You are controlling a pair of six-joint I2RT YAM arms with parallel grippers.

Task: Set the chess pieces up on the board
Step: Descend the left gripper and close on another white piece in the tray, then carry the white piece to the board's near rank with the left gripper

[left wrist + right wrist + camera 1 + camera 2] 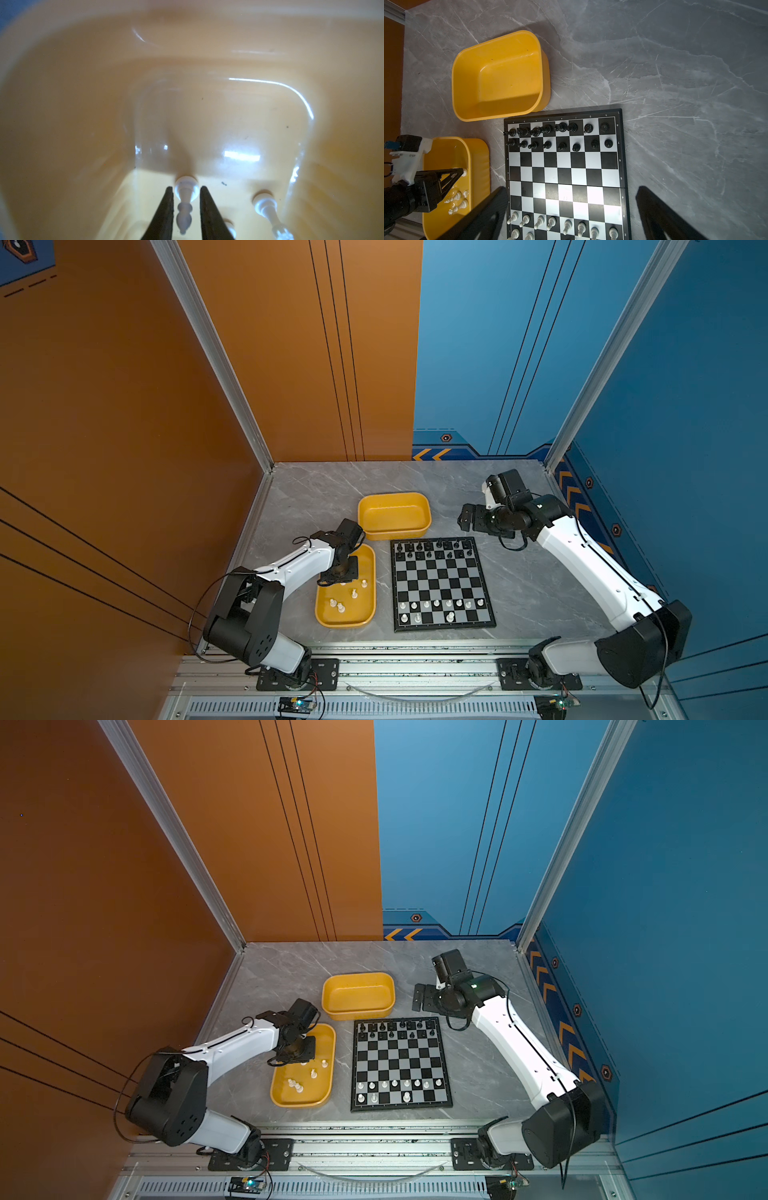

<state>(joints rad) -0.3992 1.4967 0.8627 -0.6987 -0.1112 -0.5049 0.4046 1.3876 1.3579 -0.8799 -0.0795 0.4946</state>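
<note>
Okay, two yellow trays (394, 495) (319, 608), one board (440, 585), left gripper (186, 187) slightly apart around one white piece (184, 205), right gripper (572, 188) wide apart.

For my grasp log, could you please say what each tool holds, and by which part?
Nothing yet, it seems: the left tool flanks a white piece near its base in the yellow tray, slim gaps showing; the right tool is open, empty.

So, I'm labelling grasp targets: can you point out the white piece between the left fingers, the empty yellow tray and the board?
white piece (184, 196): left wrist view, on its stem.
empty yellow tray (395, 534): a top view, on its near wall.
board (440, 584): a top view, on a bare middle square.
</note>
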